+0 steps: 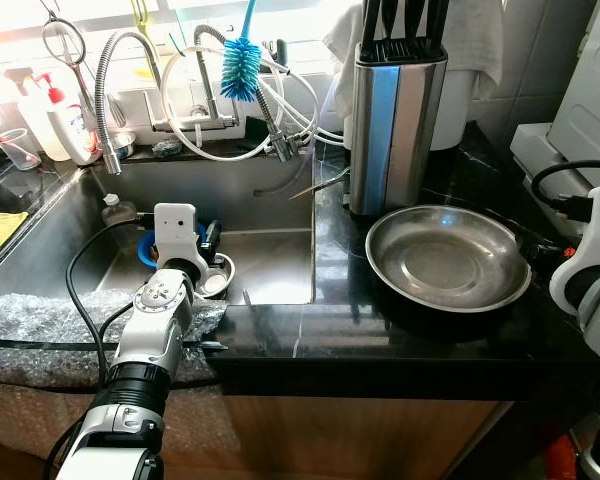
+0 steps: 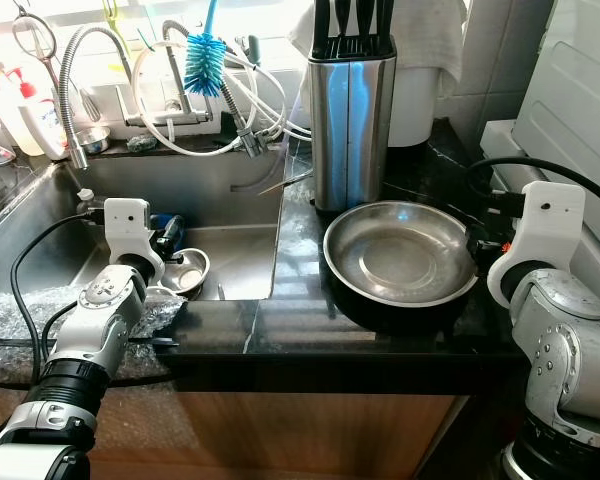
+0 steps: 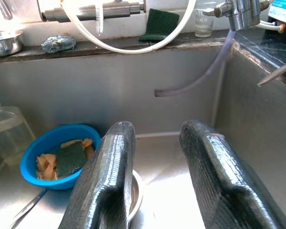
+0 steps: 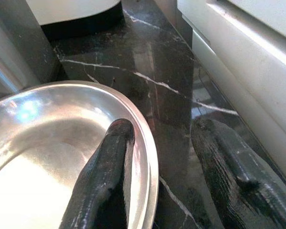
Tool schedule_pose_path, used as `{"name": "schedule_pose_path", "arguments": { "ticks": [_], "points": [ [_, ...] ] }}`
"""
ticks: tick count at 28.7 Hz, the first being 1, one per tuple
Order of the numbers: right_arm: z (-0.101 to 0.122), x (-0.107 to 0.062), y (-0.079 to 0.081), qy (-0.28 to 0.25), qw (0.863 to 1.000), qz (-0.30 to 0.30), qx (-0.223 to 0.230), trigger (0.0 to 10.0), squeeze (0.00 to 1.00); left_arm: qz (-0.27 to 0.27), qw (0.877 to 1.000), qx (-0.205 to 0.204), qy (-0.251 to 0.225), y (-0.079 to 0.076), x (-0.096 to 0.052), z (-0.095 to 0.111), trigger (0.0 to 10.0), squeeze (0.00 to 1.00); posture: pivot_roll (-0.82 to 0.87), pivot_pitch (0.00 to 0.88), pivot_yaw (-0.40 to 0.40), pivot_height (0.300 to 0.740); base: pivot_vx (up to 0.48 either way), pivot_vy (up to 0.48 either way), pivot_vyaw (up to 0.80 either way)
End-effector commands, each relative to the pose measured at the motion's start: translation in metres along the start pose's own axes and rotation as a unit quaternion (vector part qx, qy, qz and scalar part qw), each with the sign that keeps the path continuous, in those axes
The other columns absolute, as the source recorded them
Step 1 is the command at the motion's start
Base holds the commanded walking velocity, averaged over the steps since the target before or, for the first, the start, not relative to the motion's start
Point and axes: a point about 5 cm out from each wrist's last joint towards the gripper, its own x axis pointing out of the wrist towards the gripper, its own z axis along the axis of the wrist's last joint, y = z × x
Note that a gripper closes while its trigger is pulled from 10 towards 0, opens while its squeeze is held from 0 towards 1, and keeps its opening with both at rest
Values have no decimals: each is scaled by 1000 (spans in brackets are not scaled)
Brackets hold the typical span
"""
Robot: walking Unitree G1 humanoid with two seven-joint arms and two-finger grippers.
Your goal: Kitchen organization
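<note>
With the right gripper (image 4: 157,157) spread wide astride the right rim of the steel bowl (image 1: 448,257) at centre right on the counter, evidently poised to pinch; left gripper (image 3: 157,167) likewise parted, over the small bowl (image 1: 218,275) in the sink (image 1: 270,260), lower left.

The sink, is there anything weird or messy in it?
A bit messy. A blue bowl in the sink holds a green sponge and orange scraps, beside a small steel bowl. A loose clear hose dangles down the back wall. The left gripper hangs open over the small bowl.
</note>
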Motion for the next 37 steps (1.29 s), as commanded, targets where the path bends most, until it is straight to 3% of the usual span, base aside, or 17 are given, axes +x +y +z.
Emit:
{"name": "schedule_pose_path", "arguments": {
  "ticks": [1,36,37],
  "points": [
    [-3,1,4,7,1000,10,4,10000,0,0,1000,15,11,5,-1,-3,10000,0,-149,0,97,740,0,0,0],
    [-16,14,18,27,997,-8,73,10000,0,-29,999,33,22,-1,-2,-3,10000,0,-122,0,108,740,0,0,0],
    [-17,15,21,31,997,3,78,7294,0,-29,999,33,24,-1,-2,-4,10000,0,-120,0,104,740,0,0,0]
  ]
}}
